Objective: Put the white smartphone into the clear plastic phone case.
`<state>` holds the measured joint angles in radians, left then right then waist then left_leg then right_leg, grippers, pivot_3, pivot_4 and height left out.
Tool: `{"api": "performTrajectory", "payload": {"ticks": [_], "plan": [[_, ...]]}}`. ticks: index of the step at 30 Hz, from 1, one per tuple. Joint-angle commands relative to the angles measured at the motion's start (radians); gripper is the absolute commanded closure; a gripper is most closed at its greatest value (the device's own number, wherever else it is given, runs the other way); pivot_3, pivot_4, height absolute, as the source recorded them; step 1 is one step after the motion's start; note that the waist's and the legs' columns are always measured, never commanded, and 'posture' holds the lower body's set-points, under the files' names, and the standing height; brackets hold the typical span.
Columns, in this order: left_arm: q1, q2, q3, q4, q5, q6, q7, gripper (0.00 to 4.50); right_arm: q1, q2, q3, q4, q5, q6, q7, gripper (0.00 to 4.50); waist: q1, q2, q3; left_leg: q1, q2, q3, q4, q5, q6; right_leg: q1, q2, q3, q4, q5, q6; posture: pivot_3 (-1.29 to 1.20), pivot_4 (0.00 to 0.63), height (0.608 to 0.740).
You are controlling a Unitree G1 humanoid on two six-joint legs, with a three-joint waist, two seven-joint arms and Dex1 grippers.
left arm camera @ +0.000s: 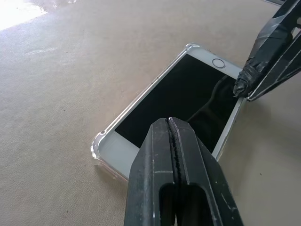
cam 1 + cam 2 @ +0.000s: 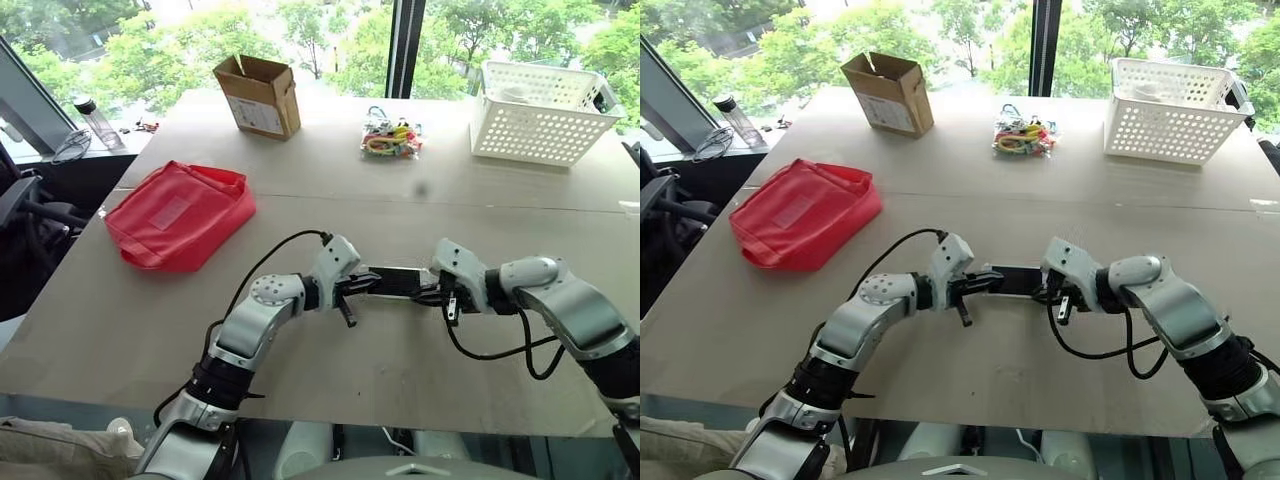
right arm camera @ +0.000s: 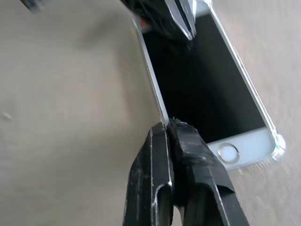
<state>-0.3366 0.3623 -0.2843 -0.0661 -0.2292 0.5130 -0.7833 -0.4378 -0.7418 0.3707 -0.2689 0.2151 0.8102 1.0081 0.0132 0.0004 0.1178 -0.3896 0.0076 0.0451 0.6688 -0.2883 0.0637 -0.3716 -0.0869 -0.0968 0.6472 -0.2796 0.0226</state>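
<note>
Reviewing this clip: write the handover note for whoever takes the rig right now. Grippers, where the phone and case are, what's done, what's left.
Left gripper: shut, tips over the white smartphone near its plain end, holding nothing.
Right gripper: shut, tips at the phone's long edge near the home-button end, holding nothing.
Phone lies screen up on the table between the two grippers, inside the clear plastic phone case; the case's rim and corners show around it.
Done: phone appears to be in the case.
Left: I cannot tell whether every edge is fully seated; check by pressing the corners, then pull both arms away.
</note>
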Motion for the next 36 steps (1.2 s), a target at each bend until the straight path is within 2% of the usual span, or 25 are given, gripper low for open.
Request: {"api": "performTrajectory", "payload": {"ticks": [1,5,7,10,12,14,16,17,19,21,23,27,28,32,36], "plan": [[0.019,0.016,-0.014,0.013,0.017,0.021,-0.001,4.49,0.015,-0.002,0.106,0.139,-0.059,0.032,0.016,4.5,0.0,-0.002,-0.001,0.002,0.0,0.0,0.0,-0.001,0.002,0.001,0.0,0.0,0.0,0.0,0.0,0.0,0.15,0.733],[0.024,0.017,-0.014,-0.003,0.017,0.023,0.005,4.49,0.006,0.043,0.163,0.258,-0.086,0.007,0.03,4.5,-0.008,-0.008,-0.005,0.012,0.0,-0.001,-0.002,-0.003,0.004,0.01,0.0,0.0,-0.002,-0.001,-0.002,0.0,0.15,0.733],[0.033,0.017,-0.006,-0.019,0.021,0.0,0.013,4.49,0.014,0.062,0.133,0.261,-0.077,-0.009,0.017,4.5,-0.013,-0.01,-0.006,0.013,0.0,0.0,-0.002,-0.003,0.005,0.011,-0.001,-0.001,-0.002,-0.002,-0.004,0.0,0.15,0.733],[0.056,0.011,0.036,-0.056,0.0,-0.018,0.033,4.49,0.032,0.126,-0.022,0.207,-0.009,-0.027,-0.058,4.5,-0.02,-0.011,-0.005,0.013,0.0,0.0,-0.002,-0.003,0.005,0.011,-0.003,-0.001,-0.002,-0.002,-0.005,0.0,0.15,0.733],[0.103,0.002,0.099,-0.097,-0.026,-0.057,0.06,4.49,0.015,0.282,-0.293,0.123,0.155,-0.053,-0.179,4.5,-0.025,-0.008,0.0,0.012,0.0,0.0,-0.002,-0.003,0.004,0.011,-0.003,-0.001,-0.002,0.0,-0.003,0.0,0.15,0.733],[0.144,-0.01,0.183,-0.151,-0.075,-0.097,0.079,4.49,-0.009,0.358,-0.476,0.035,0.264,-0.082,-0.248,4.5,-0.029,0.0,0.016,0.008,0.001,0.001,-0.002,0.0,0.0,0.006,-0.003,-0.002,-0.002,0.002,-0.001,0.0,0.15,0.733],[0.157,-0.022,0.242,-0.185,-0.116,-0.097,0.101,4.49,-0.011,0.362,-0.516,-0.004,0.254,-0.123,-0.289,4.5,-0.021,0.007,0.023,-0.008,0.001,0.002,0.0,0.002,-0.002,-0.009,-0.003,-0.002,0.0,0.005,0.003,0.0,0.15,0.733],[0.15,-0.042,0.313,-0.214,-0.208,-0.054,0.119,4.5,0.007,0.34,-0.514,-0.031,0.219,-0.151,-0.306,4.23,-0.015,0.007,0.024,-0.01,0.0,0.002,0.0,0.002,-0.003,-0.011,-0.002,-0.003,0.001,0.007,0.004,0.0,0.15,0.733],[0.14,-0.05,0.417,-0.241,-0.315,-0.023,0.136,3.93,0.068,0.281,-0.486,-0.08,0.151,-0.201,-0.317,3.65,0.002,0.005,0.024,-0.013,0.0,-0.001,0.0,0.002,-0.003,-0.009,-0.002,-0.006,-0.004,0.007,0.005,0.0,0.15,0.733],[0.127,-0.045,0.468,-0.244,-0.336,-0.019,0.166,3.22,0.131,0.238,-0.468,-0.12,0.116,-0.244,-0.314,2.81,0.007,0.005,0.024,-0.013,0.0,-0.002,0.0,0.002,-0.003,-0.007,-0.001,-0.008,-0.007,0.006,0.006,0.0,0.15,0.733],[0.117,-0.04,0.494,-0.249,-0.349,-0.004,0.2,2.27,0.172,0.226,-0.476,-0.146,0.121,-0.263,-0.32,1.84,0.004,0.005,0.025,-0.013,-0.001,0.0,0.0,0.002,-0.003,-0.005,-0.001,-0.007,-0.008,0.005,0.009,0.0,0.15,0.733],[0.165,0.016,0.532,-0.305,-0.368,0.025,0.202,0.46,0.357,0.172,-0.535,-0.218,0.109,-0.351,-0.294,0.03,0.002,0.001,0.029,-0.012,-0.003,0.002,0.0,0.002,-0.003,-0.005,-0.001,-0.005,-0.009,0.004,0.01,0.0,0.15,0.733],[0.19,0.033,0.536,-0.327,-0.369,0.025,0.195,0.03,0.406,0.171,-0.565,-0.244,0.133,-0.352,-0.292,0.0,0.002,0.0,0.029,-0.011,-0.003,0.001,0.0,0.002,-0.003,-0.005,-0.001,-0.005,-0.008,0.004,0.01,0.0,0.15,0.733],[0.391,0.129,0.558,-0.423,-0.369,-0.012,0.093,0.03,0.674,0.154,-0.73,-0.384,0.251,-0.34,-0.225,0.0,0.001,0.001,0.031,-0.009,-0.002,0.001,-0.001,0.002,-0.003,-0.004,0.0,-0.004,-0.006,0.003,0.01,0.0,0.15,0.733],[0.551,0.201,0.616,-0.456,-0.389,-0.022,0.027,0.03,0.873,0.145,-0.86,-0.438,0.242,-0.384,-0.212,0.0,0.002,0.001,0.033,-0.007,-0.002,0.001,-0.001,0.001,-0.003,-0.004,-0.001,-0.002,-0.006,0.003,0.01,0.0,0.15,0.733]]}}
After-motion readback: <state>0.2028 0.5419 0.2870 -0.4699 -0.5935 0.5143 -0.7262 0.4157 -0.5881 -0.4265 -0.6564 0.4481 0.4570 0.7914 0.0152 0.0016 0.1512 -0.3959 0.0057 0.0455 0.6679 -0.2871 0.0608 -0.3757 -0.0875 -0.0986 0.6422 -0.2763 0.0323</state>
